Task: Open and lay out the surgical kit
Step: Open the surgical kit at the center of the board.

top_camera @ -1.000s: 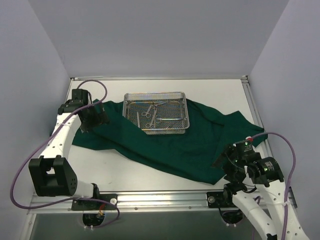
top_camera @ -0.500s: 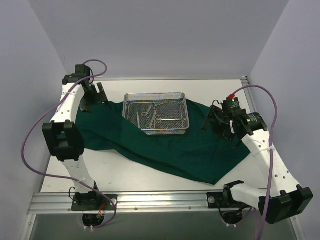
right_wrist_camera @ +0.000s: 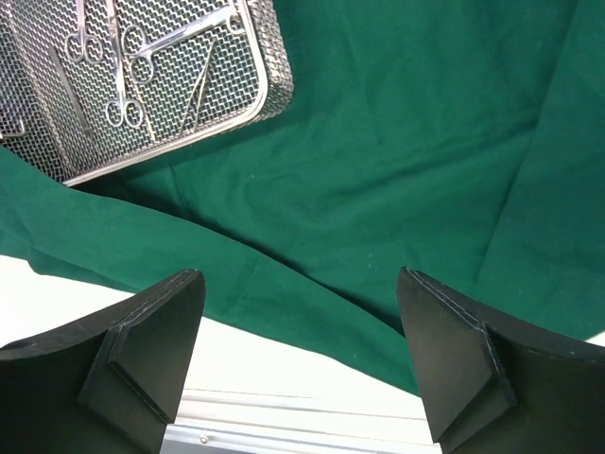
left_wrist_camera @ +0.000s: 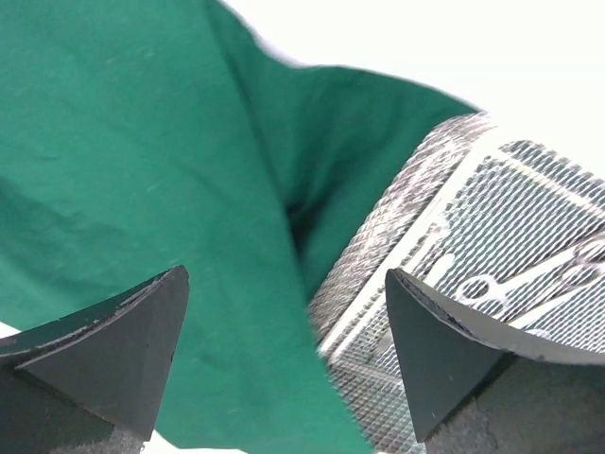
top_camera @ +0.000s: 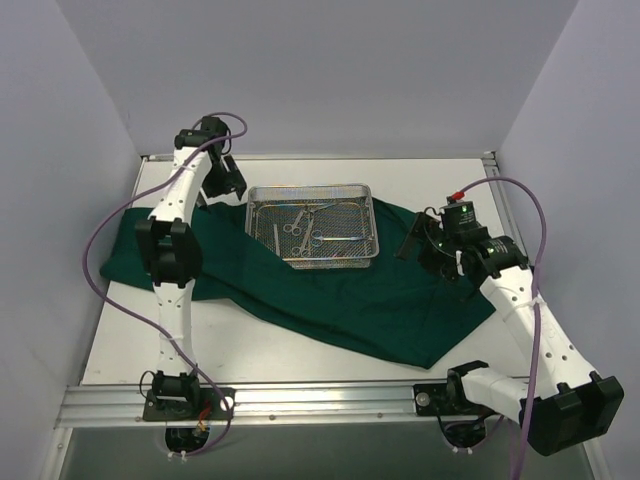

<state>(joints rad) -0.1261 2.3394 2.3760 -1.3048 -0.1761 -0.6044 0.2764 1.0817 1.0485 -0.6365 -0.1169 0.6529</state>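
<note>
The green cloth (top_camera: 330,300) lay open and flat on the counter (top_camera: 230,350). The silver tray (top_camera: 330,264) sat on top of the cloth, toward the far side. The thin steel tools (top_camera: 300,225) were all inside the tray.

The left claw (left_wrist_camera: 284,284) hung over the tray's far left corner. It was spread wide and held nothing. The right claw (right_wrist_camera: 301,276) hung over the cloth just to the right of the tray. It was spread too, and it held nothing.

The unwrapping part looked done, and I think the laying-out part was about to start. Next, a claw would need to reach down into the tray and pinch one tool. Then it would lift the tool out and set it on the cloth.
</note>
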